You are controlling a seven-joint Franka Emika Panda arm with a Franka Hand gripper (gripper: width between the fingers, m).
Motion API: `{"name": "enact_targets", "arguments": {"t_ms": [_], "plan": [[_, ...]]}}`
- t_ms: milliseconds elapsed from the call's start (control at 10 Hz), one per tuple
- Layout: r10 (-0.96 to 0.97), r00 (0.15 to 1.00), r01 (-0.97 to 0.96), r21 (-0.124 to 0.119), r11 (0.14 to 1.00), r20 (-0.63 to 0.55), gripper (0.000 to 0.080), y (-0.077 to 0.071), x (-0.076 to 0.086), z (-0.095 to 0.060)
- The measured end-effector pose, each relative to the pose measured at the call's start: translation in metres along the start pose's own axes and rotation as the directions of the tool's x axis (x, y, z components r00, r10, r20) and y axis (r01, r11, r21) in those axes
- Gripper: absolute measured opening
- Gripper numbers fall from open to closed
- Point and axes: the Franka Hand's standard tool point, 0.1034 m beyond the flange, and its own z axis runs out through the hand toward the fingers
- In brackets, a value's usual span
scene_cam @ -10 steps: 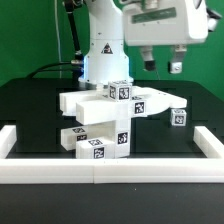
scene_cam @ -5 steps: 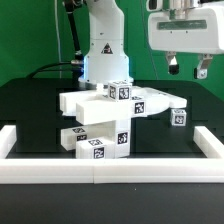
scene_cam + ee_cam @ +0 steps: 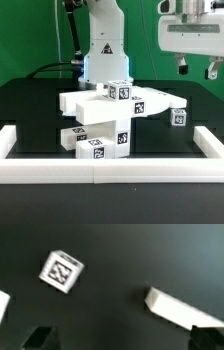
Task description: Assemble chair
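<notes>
Right of the chair (image 3: 112, 122), gripper (image 3: 197, 68) hangs wide apart, holding nothing.

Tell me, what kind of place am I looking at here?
Probably a robotics lab test bench: a black table fenced by a white border rail, tagged white chair pieces stacked mid-table, and a robot arm's end effector raised above, against a green backdrop.

You're looking at a green backdrop (image 3: 30, 40) behind a black table (image 3: 30, 105). A white border rail (image 3: 110, 170) fronts it.
</notes>
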Motion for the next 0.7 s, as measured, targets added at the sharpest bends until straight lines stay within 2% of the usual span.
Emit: {"name": "enact_targets", "arguments": {"t_ms": [300,500,700], "plan": [[-0.046,0.999,0.046,0.003,0.999,-0.006,0.0649,0.0021,-0.0011,0.0028],[-0.320,0.948,0.320,-0.002,0.948,-0.007,0.0649,0.0027,-0.0003,0.0032],[-0.561,0.828,0.561,-0.012,0.828,-0.010,0.0649,0.0043,-0.0007,0.0048]]}}
